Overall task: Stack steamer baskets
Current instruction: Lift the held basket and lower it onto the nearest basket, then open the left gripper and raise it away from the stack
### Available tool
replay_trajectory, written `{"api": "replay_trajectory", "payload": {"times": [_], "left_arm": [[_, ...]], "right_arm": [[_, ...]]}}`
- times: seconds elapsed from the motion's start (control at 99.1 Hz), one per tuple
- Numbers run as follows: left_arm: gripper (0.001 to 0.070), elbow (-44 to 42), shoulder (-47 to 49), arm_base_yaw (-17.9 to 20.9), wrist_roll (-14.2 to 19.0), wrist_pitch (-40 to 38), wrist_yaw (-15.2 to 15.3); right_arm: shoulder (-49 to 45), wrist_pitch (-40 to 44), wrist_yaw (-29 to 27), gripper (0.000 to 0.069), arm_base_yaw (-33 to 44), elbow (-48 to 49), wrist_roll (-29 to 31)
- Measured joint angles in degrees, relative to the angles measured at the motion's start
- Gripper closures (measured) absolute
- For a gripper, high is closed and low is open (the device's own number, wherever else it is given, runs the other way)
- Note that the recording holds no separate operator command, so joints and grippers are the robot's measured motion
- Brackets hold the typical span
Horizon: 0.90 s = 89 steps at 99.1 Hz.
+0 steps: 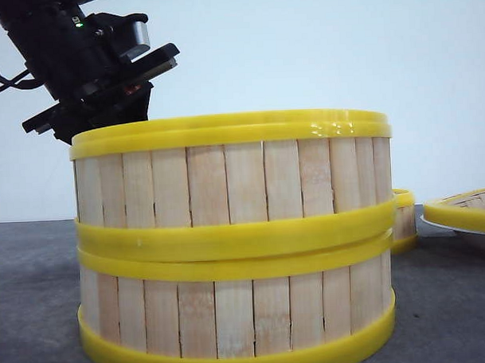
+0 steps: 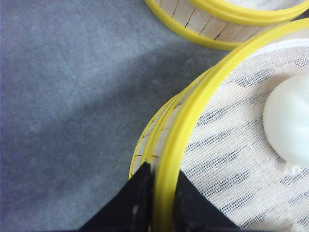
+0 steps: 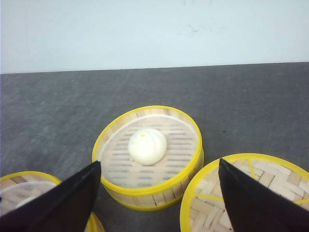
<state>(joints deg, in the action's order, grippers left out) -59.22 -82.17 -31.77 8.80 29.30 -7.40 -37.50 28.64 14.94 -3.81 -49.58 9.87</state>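
Observation:
Two steamer baskets stand stacked close in the front view, the top basket (image 1: 226, 182) on the lower basket (image 1: 231, 309). My left gripper (image 2: 161, 176) is shut on the top basket's yellow rim (image 2: 193, 111), one finger outside the wall and one inside on the white cloth. A white bun (image 2: 289, 125) lies in that basket. The third steamer basket (image 3: 149, 154), holding a bun (image 3: 147, 145), stands alone on the table. My right gripper (image 3: 159, 162) hangs open above and in front of it, holding nothing.
The woven yellow-rimmed lid (image 3: 241, 193) lies beside the third basket, and in the front view this lid (image 1: 467, 209) rests at the right edge. The left arm (image 1: 95, 67) reaches over the stack's back left. The table (image 3: 48, 106) is dark grey.

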Motion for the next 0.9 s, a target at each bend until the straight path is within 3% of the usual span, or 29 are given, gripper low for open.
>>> {"api": "replay_trajectory", "payload": {"times": [0.202, 0.393, 0.514, 0.686, 0.898], "left_arm": [[0.0674, 0.0, -0.8, 0.0, 0.6, -0.3, 0.0], [0.0457, 0.0, -1.5, -0.2, 1.1, -0.4, 1.0], [0.0388, 0.0, -1.6, -0.1, 1.1, -0.4, 1.6], [0.0364, 0.0, 0.9, 0.6, 1.1, -2.2, 1.9], [0.0362, 0.0, 16.0, 0.6, 1.1, -6.0, 5.8]], "right_arm": [[0.0, 0.2, 0.0, 0.0209, 0.0, 0.0, 0.0], [0.0, 0.6, 0.0, 0.0209, 0.0, 0.0, 0.0], [-0.3, 1.0, 0.1, 0.0209, 0.0, 0.0, 0.0], [-2.3, 1.1, 2.6, 0.0209, 0.0, 0.0, 0.6], [-9.5, 1.1, 3.1, 0.0209, 0.0, -1.9, 2.3]]}}
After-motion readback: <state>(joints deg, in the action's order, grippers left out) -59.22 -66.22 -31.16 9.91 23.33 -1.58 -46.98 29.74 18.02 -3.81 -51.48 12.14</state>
